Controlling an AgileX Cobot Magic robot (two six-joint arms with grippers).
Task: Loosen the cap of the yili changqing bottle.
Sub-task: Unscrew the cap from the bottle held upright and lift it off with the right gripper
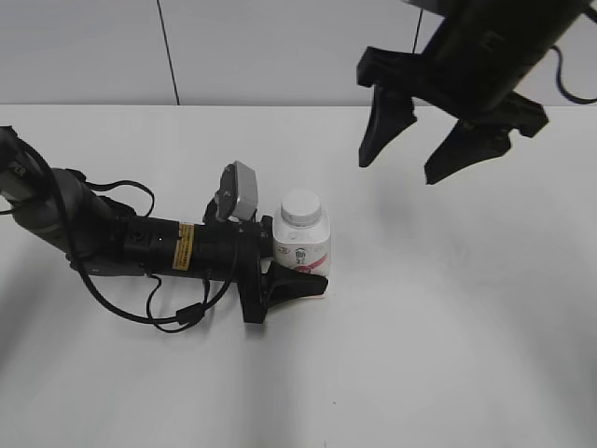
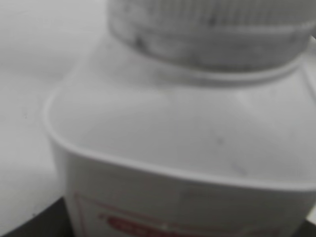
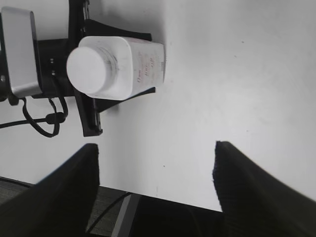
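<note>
- Your left gripper (image 1: pixel 300 271) sits low in the middle of the exterior view, arm lying along the table from the left edge, and it's pinching the yili changqing bottle (image 1: pixel 302 245) by its body. You can see one black finger (image 1: pixel 297 283) hugging the near side of the bottle; the other is hidden behind it.
- The left wrist view is basically all bottle: blurry white shoulder (image 2: pixel 177 138) filling the frame, ribbed side of the cap (image 2: pixel 207 29) across the top, a bit of pink-red label at the bottom.
- The bottle stands upright on the white table (image 1: pixel 448 355), cap (image 1: pixel 300 205) on the neck, flat top facing up.
- Your right gripper (image 1: pixel 431 140) hangs in the upper right of the exterior view, fingers spread wide, holding nothing, well apart from the cap and off to its right.
- In the right wrist view the bottle sits in the upper left, with the two dark fingertips (image 3: pixel 256 197) along the bottom edge.
</note>
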